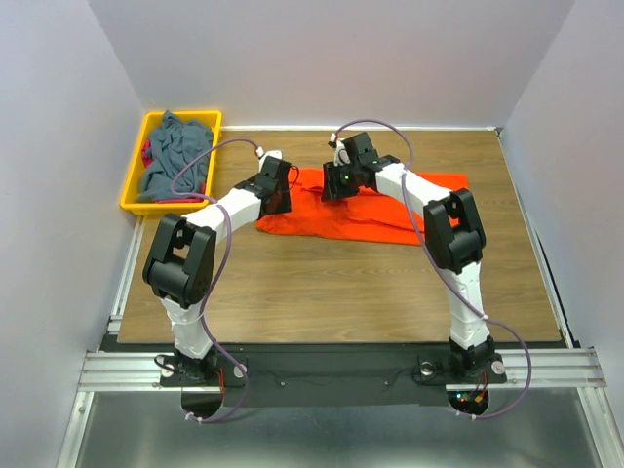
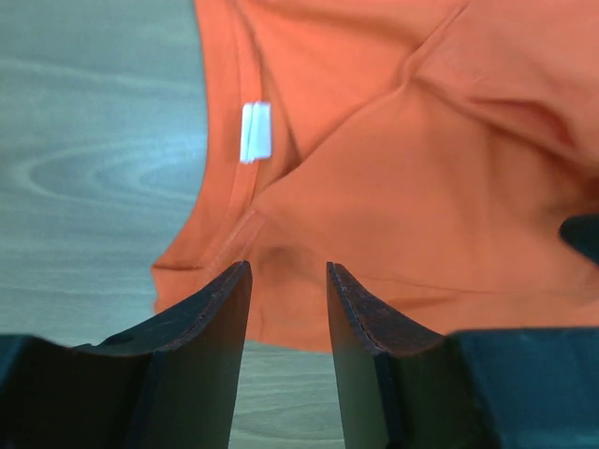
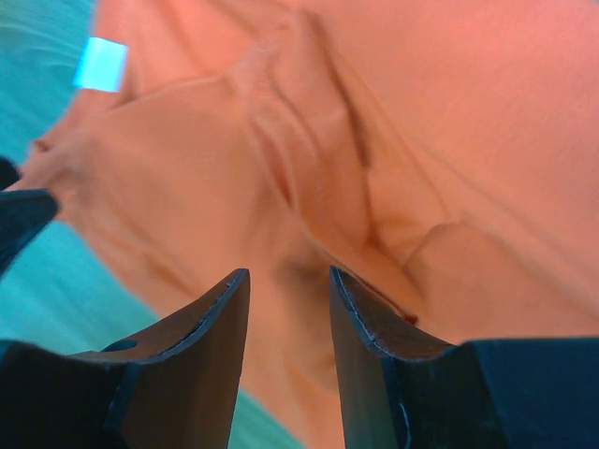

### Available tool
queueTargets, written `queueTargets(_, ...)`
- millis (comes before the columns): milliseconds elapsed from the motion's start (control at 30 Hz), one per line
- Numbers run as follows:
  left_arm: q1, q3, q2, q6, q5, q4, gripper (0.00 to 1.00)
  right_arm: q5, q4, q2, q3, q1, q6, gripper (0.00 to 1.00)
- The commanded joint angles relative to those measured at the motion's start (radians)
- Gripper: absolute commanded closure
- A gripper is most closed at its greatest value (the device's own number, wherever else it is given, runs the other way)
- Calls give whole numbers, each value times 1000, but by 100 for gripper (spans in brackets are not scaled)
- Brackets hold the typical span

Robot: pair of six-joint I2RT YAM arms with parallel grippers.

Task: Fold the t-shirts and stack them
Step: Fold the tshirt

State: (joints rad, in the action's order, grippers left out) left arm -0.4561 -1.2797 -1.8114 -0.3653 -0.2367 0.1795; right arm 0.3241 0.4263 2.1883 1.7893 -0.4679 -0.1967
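The bright orange t-shirt (image 1: 380,216) lies crumpled and spread at the back middle of the wooden table. Its white neck label (image 2: 255,131) shows in the left wrist view and, blurred, in the right wrist view (image 3: 101,64). My left gripper (image 1: 280,191) is open just over the shirt's left edge near the collar (image 2: 288,271), with nothing between the jaws. My right gripper (image 1: 337,183) is open just over a bunched fold of the orange cloth (image 3: 288,276), also holding nothing. The slate grey-blue t-shirt (image 1: 175,156) lies heaped in a bin, with red cloth (image 1: 147,154) peeking out beside it.
A yellow bin (image 1: 135,168) stands at the back left corner of the table (image 1: 322,292). White walls close in the back and both sides. The two grippers are close together; the right one's tip (image 2: 582,234) shows at the edge of the left wrist view.
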Motion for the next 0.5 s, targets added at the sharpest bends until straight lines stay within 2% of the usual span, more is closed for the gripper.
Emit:
queueTargets(0,49,45,-2,-47,49,-28,52,13,-12,48,61,34,23,55)
queueTargets(267,96,128,0,-60,65,-25,53,-125,-15,59,96,106,-7,55)
queueTargets(467,99,143,-6,-57,71,-21,53,-73,-72,-5,84,69,37,55)
